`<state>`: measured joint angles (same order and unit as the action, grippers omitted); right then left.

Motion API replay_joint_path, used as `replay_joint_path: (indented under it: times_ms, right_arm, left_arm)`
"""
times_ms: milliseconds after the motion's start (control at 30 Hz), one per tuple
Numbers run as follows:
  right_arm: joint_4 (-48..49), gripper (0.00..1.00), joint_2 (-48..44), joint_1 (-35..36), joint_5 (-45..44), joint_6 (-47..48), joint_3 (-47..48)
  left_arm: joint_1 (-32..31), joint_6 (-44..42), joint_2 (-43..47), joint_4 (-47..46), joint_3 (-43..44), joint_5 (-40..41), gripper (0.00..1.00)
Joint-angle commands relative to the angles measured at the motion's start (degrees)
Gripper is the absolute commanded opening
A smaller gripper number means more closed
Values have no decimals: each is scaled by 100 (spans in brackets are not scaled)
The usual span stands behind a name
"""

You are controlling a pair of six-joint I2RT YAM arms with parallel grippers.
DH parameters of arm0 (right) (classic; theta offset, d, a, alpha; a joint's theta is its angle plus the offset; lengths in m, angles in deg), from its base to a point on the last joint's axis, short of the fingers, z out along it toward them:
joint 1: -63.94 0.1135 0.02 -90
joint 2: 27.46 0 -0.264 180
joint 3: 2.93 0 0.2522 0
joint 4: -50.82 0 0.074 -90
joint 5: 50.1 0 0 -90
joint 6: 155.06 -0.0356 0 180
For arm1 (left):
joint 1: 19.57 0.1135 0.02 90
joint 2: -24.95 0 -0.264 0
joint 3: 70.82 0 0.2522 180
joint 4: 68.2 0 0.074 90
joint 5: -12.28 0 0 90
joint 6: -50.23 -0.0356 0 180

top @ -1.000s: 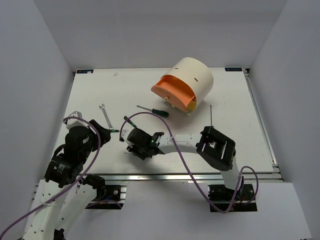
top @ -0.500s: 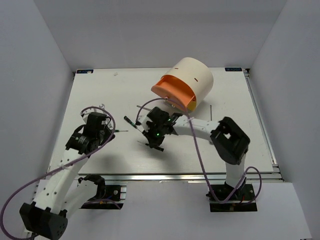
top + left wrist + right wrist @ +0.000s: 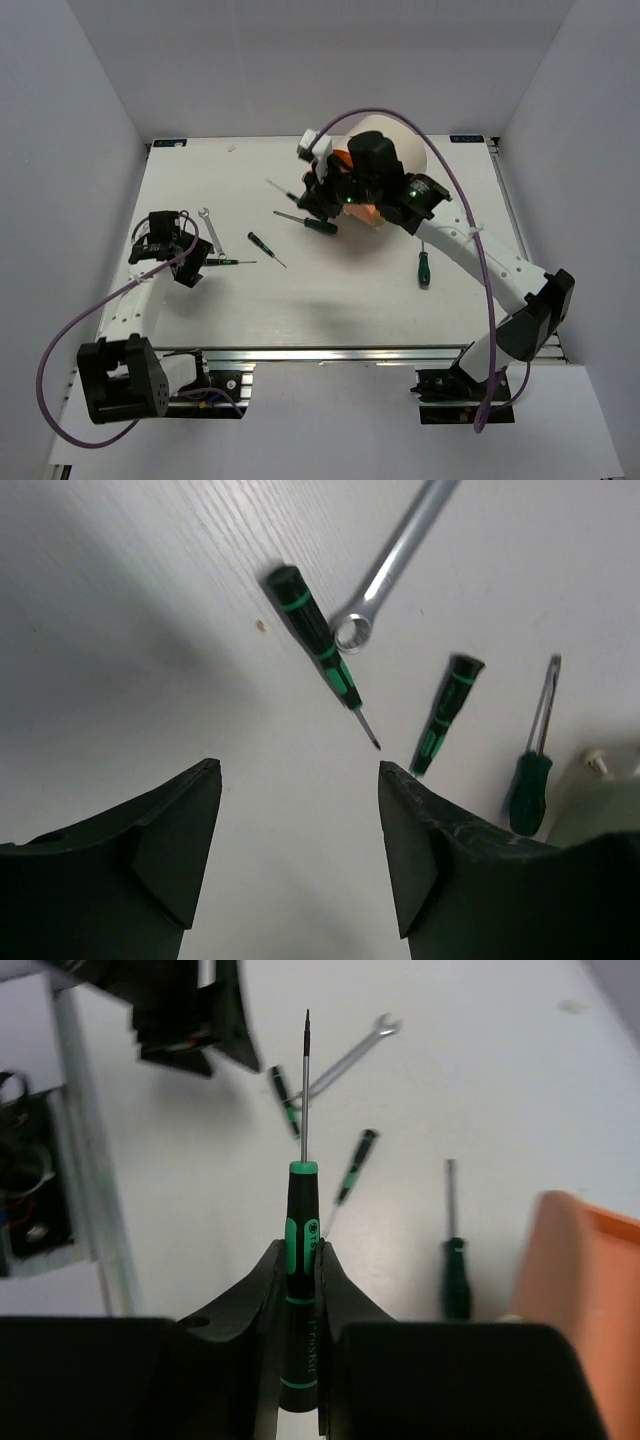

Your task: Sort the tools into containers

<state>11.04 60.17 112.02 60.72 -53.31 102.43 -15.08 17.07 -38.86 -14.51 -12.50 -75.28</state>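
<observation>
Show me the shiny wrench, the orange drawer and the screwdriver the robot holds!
Flat silver wrench (image 3: 395, 558): left wrist view, on its shaft.
Orange shallow drawer (image 3: 585, 1280): right wrist view, on its orange face.
Thin black-and-green screwdriver (image 3: 303, 1195), in the right jaws: right wrist view, on its handle.

R gripper (image 3: 305, 195) is up by the cream cabinet (image 3: 405, 140) w/ a thin screwdriver (image 3: 282, 190) sticking out to the left, near a green-handled screwdriver (image 3: 310, 223). L gripper (image 3: 190, 262) sits next to the wrench (image 3: 210, 232) & a small screwdriver (image 3: 232, 263), w/ a second small screwdriver (image 3: 266, 249) nearby. A lone screwdriver (image 3: 424, 268) lies well apart on the right.
</observation>
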Motion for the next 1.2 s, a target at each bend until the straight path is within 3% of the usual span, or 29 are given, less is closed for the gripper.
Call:
replay_joint_path:
  times_ms: [0,267,600,667,700,800,900,1167]
  right_arm:
    - [97,0,315,-481,-981,-191,769]
    - [-26,0,965,-1317,-1290,748,1686]
    - [-26,0,1133,-1600,-1370,1312,1010]
    - [-61,9,1142,-1608,-1396,1312,957]
    - [-78,21,1133,-1617,-1414,1304,914]
    - [-105,41,1098,-1670,-1388,1242,887]
    - [-123,55,1045,-1740,-1335,1163,922]
    - [-140,60,773,-1846,-1089,873,808]
  left_arm:
    - [227,380,-454,-336,88,-235,74]
    - [315,802,-1124,-1020,-34,-806,78]
    - [333,1083,-1713,-1074,18,-868,79]
    - [342,1180,-1853,-1048,1,-911,80]
    - [351,1215,-1915,-1030,1,-929,80]
    - [351,1286,-2143,-960,79,-982,80]
    - [351,1330,-2389,-794,264,-877,80]
    - [351,1347,-3005,-397,818,-727,78]
